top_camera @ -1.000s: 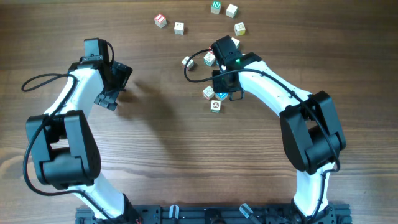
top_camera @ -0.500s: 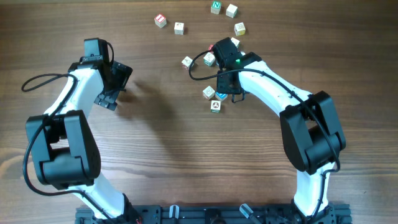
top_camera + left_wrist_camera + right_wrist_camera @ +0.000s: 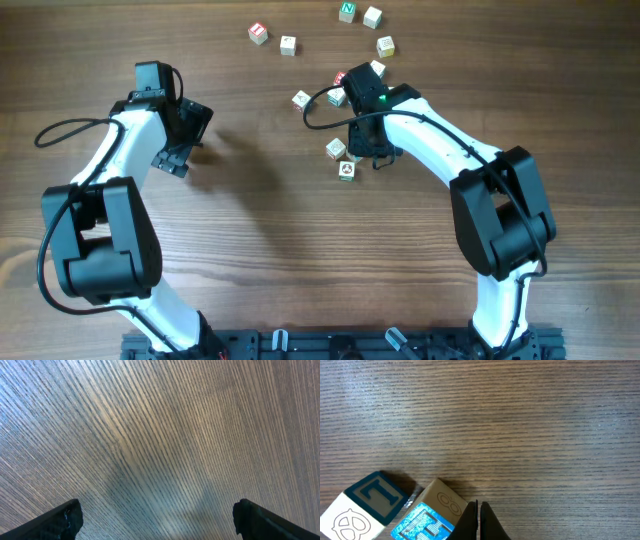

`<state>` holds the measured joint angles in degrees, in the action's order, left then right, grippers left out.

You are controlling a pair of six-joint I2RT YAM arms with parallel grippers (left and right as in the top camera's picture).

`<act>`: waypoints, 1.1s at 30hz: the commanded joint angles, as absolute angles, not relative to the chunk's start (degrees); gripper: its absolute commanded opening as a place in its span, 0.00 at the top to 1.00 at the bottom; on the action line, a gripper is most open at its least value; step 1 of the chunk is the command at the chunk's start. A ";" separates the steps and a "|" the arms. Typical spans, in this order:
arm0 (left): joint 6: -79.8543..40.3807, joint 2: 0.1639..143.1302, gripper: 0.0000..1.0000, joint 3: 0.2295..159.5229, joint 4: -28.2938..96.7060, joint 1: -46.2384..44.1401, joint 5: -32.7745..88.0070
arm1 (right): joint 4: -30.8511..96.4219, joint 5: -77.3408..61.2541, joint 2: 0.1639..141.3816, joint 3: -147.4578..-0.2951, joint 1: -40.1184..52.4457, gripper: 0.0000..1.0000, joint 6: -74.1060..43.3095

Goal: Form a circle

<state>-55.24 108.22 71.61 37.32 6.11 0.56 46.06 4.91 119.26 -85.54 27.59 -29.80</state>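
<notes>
The desk (image 3: 260, 250) is dark, straight-grained wood. At its left side my left pincer (image 3: 185, 138) hangs above bare wood with its jaws spread wide, gripping nothing (its own camera sees only grain between them). No circle exists yet. The cubes (image 3: 288, 44) lie loose in the upper middle, from the red-lettered cube (image 3: 258, 33) across to the green-lettered cube (image 3: 347, 11), with a ragged trail running down beside my right arm (image 3: 430, 140).

The right pincer (image 3: 479, 519) is shut on nothing, its two halves pressed into one blunt point. It sits low at the desk, just beside the blue-faced cube (image 3: 432, 512); whether it touches, I cannot tell. The T cube (image 3: 365, 505) sits close on that cube's far side.

I judge the step in hand to be nudging, not lifting. To do it well I should keep the closed point skimming the wood. It should meet the cube square on the middle of a face, so that the cube slides and does not spin. I should push in short strokes, since the T cube will likely ride along with it.
</notes>
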 commanded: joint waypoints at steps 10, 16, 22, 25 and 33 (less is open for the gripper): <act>-55.79 108.99 0.00 71.79 37.32 6.17 0.60 | 47.03 3.31 118.89 -85.80 27.77 0.95 -31.64; -55.79 108.99 0.00 71.79 37.32 6.17 0.60 | 47.46 3.29 118.89 -85.80 27.79 0.95 -31.70; -55.79 108.99 0.00 71.79 37.32 6.17 0.60 | 52.18 5.52 116.05 -85.82 27.79 0.95 -33.65; -55.79 108.99 0.00 71.79 37.32 6.17 0.60 | 51.86 5.50 110.89 -85.82 27.92 0.95 -33.39; -55.79 108.99 0.00 71.79 37.32 6.17 0.60 | 42.00 3.55 108.53 -84.42 35.38 0.95 -27.05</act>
<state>-55.24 108.22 71.61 37.32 6.11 0.58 42.37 2.55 106.41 -85.60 31.33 -29.32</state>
